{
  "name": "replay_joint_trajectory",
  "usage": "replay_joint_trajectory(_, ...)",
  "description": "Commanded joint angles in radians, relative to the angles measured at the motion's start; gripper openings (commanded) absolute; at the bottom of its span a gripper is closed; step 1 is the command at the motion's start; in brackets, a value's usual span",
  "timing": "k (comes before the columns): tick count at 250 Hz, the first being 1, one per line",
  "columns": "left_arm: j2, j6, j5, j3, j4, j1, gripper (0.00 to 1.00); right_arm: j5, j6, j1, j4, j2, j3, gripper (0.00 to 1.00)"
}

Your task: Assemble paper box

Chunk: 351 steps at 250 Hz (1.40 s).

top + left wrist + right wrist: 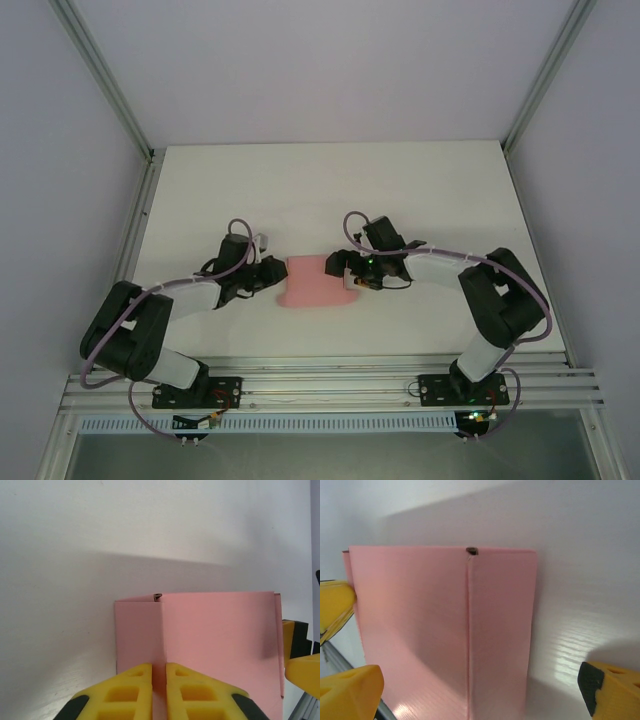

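Pink paper box (320, 282) near the middle of white table (300, 190), between the two arms, one long crease down its face. Left gripper (159, 667) at the box's left side, fingers nearly pressed together, empty, in front of that crease. Right gripper (475, 680) at the opposite side, fingers spread wide, straddling the card.

A robotics lab cell: plain white panels (320, 60) in silver aluminium posts (105, 75) enclose a white tabletop (320, 190); black-and-white robot arms (130, 330) sit on a slotted metal rail (330, 385).
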<state>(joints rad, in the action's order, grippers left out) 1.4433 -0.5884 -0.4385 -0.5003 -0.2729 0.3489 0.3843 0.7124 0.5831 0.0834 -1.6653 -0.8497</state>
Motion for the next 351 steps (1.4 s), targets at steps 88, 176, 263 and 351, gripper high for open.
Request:
replay_joint_trajectory(88, -0.047, -0.012, -0.043, 0.090, -0.032, -0.057, 0.07, 0.294, 0.100, -0.012, -0.215, -0.099, -0.003, 0.96)
replay_joint_trajectory(176, -0.134, 0.068, -0.040, 0.002, 0.001, -0.056, 0.22, 0.317, 0.146, -0.014, -0.243, -0.022, -0.021, 0.32)
replay_joint_trajectory(263, -0.400, 0.635, -0.048, -0.222, 0.296, 0.026, 1.00, 0.339, 0.187, -0.105, 0.188, 0.158, -0.097, 0.30)
replay_joint_trajectory(351, -0.280, 1.362, 0.350, -0.481, 0.829, 0.426, 1.00, 0.644, 0.381, -0.280, 0.427, 0.194, -0.095, 0.35)
